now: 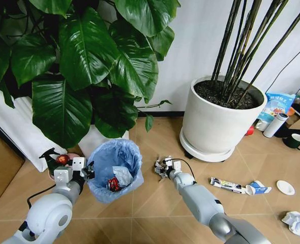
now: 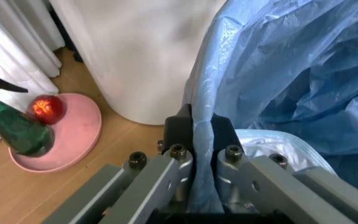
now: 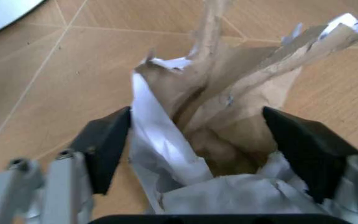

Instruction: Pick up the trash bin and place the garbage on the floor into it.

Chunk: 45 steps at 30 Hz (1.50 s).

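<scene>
The trash bin (image 1: 114, 161), small and lined with a crinkly light-blue bag, sits tilted on the floor at the left. My left gripper (image 1: 87, 171) is shut on its rim; the left wrist view shows that gripper (image 2: 201, 128) pinching the bag's edge (image 2: 278, 79). Inside the bin lie a crushed red can (image 1: 112, 184) and white paper (image 1: 122, 176). My right gripper (image 1: 160, 168) hovers just right of the bin, and in its wrist view this gripper (image 3: 197, 140) is closing on a crumpled brown-and-white paper wad (image 3: 229, 93). More garbage lies to the right: a tube (image 1: 226, 185), a blue-white carton (image 1: 257, 189), a white lid (image 1: 286, 187) and crumpled paper (image 1: 297, 222).
A big white planter (image 1: 218, 122) stands behind the right arm. A leafy plant (image 1: 84, 61) overhangs the bin. A green spray bottle (image 2: 11, 126) and a pink plate (image 2: 73, 140) sit left of the bin. A green mug (image 1: 294, 141) and boxes stand at the far right.
</scene>
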{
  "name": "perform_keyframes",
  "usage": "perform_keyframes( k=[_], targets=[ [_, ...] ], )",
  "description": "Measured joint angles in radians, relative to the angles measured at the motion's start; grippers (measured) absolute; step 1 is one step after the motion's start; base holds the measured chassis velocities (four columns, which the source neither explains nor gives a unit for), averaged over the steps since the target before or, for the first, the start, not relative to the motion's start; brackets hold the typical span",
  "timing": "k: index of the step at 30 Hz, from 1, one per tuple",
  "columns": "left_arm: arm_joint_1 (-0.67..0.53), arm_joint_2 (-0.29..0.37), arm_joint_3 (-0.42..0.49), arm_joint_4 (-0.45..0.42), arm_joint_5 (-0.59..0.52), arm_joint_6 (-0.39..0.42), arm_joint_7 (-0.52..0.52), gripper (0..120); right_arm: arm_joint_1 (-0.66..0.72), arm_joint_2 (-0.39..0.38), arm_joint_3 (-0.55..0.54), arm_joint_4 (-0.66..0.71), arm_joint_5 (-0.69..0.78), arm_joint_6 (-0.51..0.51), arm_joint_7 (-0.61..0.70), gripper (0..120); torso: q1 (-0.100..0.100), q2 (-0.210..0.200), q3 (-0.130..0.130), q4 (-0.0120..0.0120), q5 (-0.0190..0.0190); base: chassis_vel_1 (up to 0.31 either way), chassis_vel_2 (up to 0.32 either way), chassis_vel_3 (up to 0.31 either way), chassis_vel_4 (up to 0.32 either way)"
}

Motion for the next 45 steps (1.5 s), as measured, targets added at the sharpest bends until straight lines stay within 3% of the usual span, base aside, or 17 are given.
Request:
perform_keyframes(
  k=[3, 6, 8, 18, 20, 32, 37, 41, 43, 45],
  targets=[
    [0.0, 0.005, 0.0, 0.0, -0.001, 0.0, 0.0, 0, 0.002, 0.009, 0.012, -0.02, -0.016, 0.011, -0.004, 63, 0.0, 0.0, 0.0, -0.0001, 0.0, 0.0, 0.0, 0.0, 0.0],
    [-0.002, 0.007, 0.0, 0.001, -0.002, 0.0, 0.0, 0, 0.002, 0.013, 0.018, -0.029, -0.022, 0.016, -0.005, 57, 0.0, 0.0, 0.0, 0.0, 0.0001, 0.0, 0.0, 0.0, 0.0],
    [-0.003, 0.01, 0.0, 0.001, -0.003, 0.0, 0.0, 0, 0.002, 0.016, 0.025, -0.035, -0.034, 0.022, -0.008, 45, 0.0, 0.0, 0.0, 0.0, 0.0, 0.0, 0.0, 0.0, 0.0],
    [-0.003, 0.008, 0.0, 0.001, -0.003, -0.001, 0.0, 0, -0.003, 0.021, 0.042, -0.041, -0.046, 0.03, -0.007, 17, 0.0, 0.0, 0.0, 0.0, 0.0001, 0.0, 0.0, 0.0, 0.0],
    [-0.003, 0.009, -0.002, 0.0, -0.003, -0.002, 0.0, 0, -0.005, 0.017, 0.049, -0.04, -0.049, 0.03, -0.003, 4, 0.0, 0.0, 0.0, 0.0, 0.0001, 0.0, 0.0, 0.0, 0.0],
    [-0.005, 0.011, -0.01, -0.004, -0.007, -0.004, 0.0, 0, -0.045, -0.026, 0.087, 0.074, -0.045, 0.02, 0.03, 0, 0.0, 0.0, 0.0, -0.0001, 0.0002, 0.0, 0.0, 0.0, 0.0],
    [-0.005, 0.002, -0.012, 0.001, -0.004, -0.005, 0.001, 0, -0.102, -0.074, 0.097, 0.229, -0.009, -0.002, 0.052, 0, 0.0, 0.0, 0.0, 0.0001, 0.0004, 0.0, 0.0, 0.0, 0.0],
    [-0.002, -0.028, 0.0, 0.024, 0.022, 0.002, 0.005, 0, -0.283, -0.193, 0.122, 0.725, 0.117, -0.096, 0.117, 0, 0.0, 0.0, 0.0, 0.0, 0.0004, 0.0, 0.0, 0.0, 0.0],
    [-0.002, -0.033, 0.004, 0.026, 0.024, 0.006, 0.006, 0, -0.307, -0.213, 0.13, 0.796, 0.134, -0.108, 0.127, 0, 0.0, 0.0, 0.0, 0.0, 0.0002, 0.0, 0.0, 0.0, 0.0],
    [-0.003, -0.041, 0.015, 0.033, 0.025, 0.011, 0.007, 0, -0.357, -0.271, 0.15, 0.968, 0.179, -0.142, 0.146, 0, 0.0, 0.0, 0.0, 0.0001, 0.0008, 0.0, 0.0, 0.0, 0.0]
  ],
)
